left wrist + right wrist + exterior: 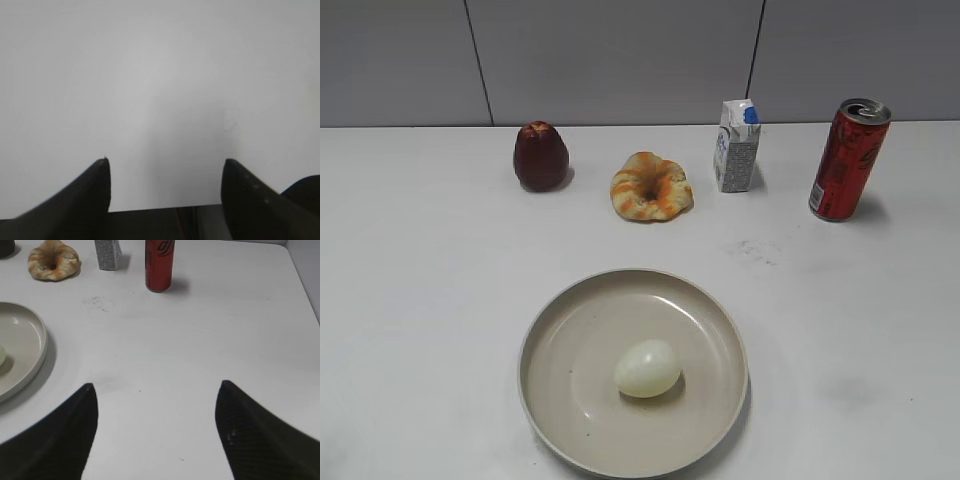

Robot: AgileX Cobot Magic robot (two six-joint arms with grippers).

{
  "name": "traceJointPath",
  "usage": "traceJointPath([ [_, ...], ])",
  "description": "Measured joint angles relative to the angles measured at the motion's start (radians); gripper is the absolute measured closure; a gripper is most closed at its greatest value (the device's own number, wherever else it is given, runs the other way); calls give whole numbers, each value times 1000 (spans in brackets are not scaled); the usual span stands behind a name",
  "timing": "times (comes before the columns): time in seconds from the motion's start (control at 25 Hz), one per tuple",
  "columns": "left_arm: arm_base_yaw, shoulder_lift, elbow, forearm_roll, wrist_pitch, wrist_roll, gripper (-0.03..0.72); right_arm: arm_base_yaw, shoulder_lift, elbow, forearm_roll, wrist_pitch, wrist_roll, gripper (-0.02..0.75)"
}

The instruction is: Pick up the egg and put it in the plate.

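Note:
The pale whitish-green egg (648, 368) lies inside the large beige plate (560, 345) at the front middle of the table. In the right wrist view the plate's rim (37, 347) shows at the left edge, with a sliver of the egg (2, 355) at the very edge. My right gripper (156, 387) is open and empty over bare table to the right of the plate. My left gripper (165, 162) is open and empty over bare white table. Neither gripper shows in the exterior view.
Along the back stand a dark red apple (540, 156), an orange-and-cream ring pastry (651, 186), a small milk carton (737, 146) and a red soda can (848, 160). The pastry (53, 261), carton (107, 252) and can (159, 264) also show in the right wrist view.

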Motion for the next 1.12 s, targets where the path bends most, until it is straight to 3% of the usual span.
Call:
traceJointPath([
  [0.52, 0, -423, 36, -19, -6, -38, 168, 0, 0, 0, 0, 0, 0, 183],
  [1.12, 0, -596, 36, -23, -12, -55, 174, 0, 0, 0, 0, 0, 0, 183],
])
